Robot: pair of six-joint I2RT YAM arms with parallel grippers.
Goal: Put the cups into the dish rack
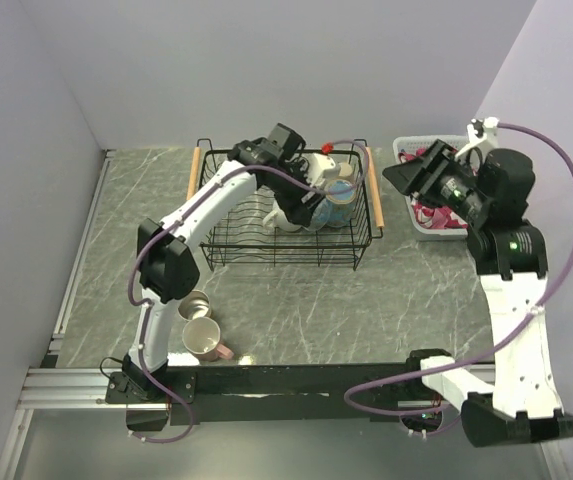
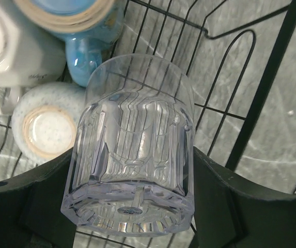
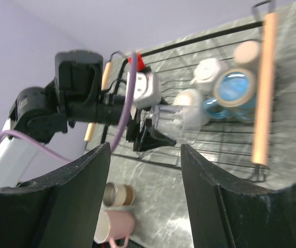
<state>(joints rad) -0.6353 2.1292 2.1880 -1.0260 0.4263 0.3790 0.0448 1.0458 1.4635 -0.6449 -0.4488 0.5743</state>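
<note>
Nearest the arm bases, a pink mug (image 1: 204, 341) and a steel cup (image 1: 194, 305) are seen just beside each other on the bench (image 1: 296, 310), outside the dish rack (image 1: 286, 266). Farther back, a clear glass (image 2: 135, 150) is gripped on both sides by the left fingers (image 2: 225, 201) inside the rack. Just beyond it, a speckled cup (image 2: 44, 124), a blue mug (image 2: 80, 59) and a white mug (image 2: 8, 57) are clustered in the rack. The right fingers (image 3: 70, 201) are held apart and empty, raised off the rack's right end.

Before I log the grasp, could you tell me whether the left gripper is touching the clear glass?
Touching. The left wrist view shows the fingers of the left gripper pressed against both sides of the clear glass.
</note>
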